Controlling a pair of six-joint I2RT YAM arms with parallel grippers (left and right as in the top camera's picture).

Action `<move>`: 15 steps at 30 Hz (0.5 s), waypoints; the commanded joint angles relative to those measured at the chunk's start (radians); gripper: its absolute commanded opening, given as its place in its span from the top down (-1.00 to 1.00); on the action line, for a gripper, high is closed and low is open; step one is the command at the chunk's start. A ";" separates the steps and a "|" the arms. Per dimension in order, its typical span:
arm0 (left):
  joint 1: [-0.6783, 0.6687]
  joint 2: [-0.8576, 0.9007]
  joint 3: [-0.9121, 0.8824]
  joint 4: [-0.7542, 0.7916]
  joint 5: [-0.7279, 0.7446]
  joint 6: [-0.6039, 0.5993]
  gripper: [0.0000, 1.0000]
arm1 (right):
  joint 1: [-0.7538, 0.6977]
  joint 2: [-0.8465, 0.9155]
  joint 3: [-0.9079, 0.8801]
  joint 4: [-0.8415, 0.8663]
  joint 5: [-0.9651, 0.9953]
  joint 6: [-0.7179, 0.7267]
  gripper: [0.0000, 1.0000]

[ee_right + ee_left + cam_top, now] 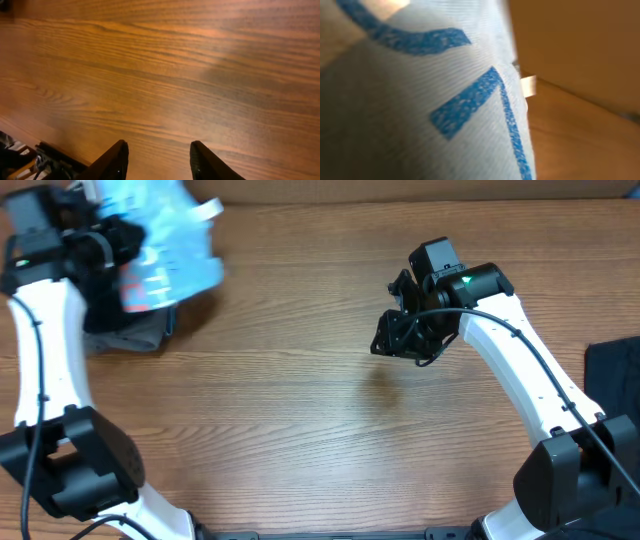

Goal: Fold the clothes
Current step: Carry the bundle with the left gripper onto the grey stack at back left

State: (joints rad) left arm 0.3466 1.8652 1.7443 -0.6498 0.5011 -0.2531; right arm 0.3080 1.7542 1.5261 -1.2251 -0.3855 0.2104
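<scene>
left gripper (122,248) is clamping the light blue t-shirt (168,235), holding it bunched just above the grey pile (140,335), w/ cloth hiding the fingers. right gripper (157,150) is hovering empty, jaws apart, well right of that pile. left arm is moving fast, farther out.

No legible text, only blurred print on T-shirt (385,130)

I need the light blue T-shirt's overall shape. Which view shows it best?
Overhead: it shows most of the light blue T-shirt, bunched at the far left, though blurred. The left wrist view shows only close-up fabric with blue print; the right wrist view shows none of it.
</scene>
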 commanded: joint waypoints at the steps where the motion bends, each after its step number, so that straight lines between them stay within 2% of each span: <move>1: 0.091 0.049 0.008 -0.025 -0.137 0.071 0.62 | 0.000 -0.003 0.011 -0.019 -0.002 0.004 0.14; 3: 0.132 0.072 0.008 -0.048 -0.158 0.071 -0.29 | 0.000 -0.003 0.011 -0.029 -0.002 0.004 0.14; 4: 0.156 0.077 0.008 -0.061 -0.172 0.071 -0.59 | 0.000 -0.003 0.011 -0.034 -0.002 0.004 0.14; 5: 0.175 0.079 0.008 -0.072 -0.185 0.074 -0.68 | 0.000 -0.003 0.011 -0.039 -0.002 0.004 0.14; 7: 0.224 0.068 0.017 -0.097 -0.190 0.074 -1.00 | 0.000 -0.003 0.011 -0.047 -0.002 0.003 0.14; 12: 0.315 0.015 0.118 -0.224 -0.178 0.075 -1.00 | 0.000 -0.004 0.013 -0.042 -0.002 0.003 0.14; 15: 0.340 -0.029 0.218 -0.342 -0.152 0.128 -1.00 | 0.000 -0.014 0.018 -0.032 -0.002 0.003 0.14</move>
State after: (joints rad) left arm 0.6724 1.9377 1.8462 -0.9443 0.3321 -0.1890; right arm 0.3077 1.7542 1.5261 -1.2675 -0.3851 0.2100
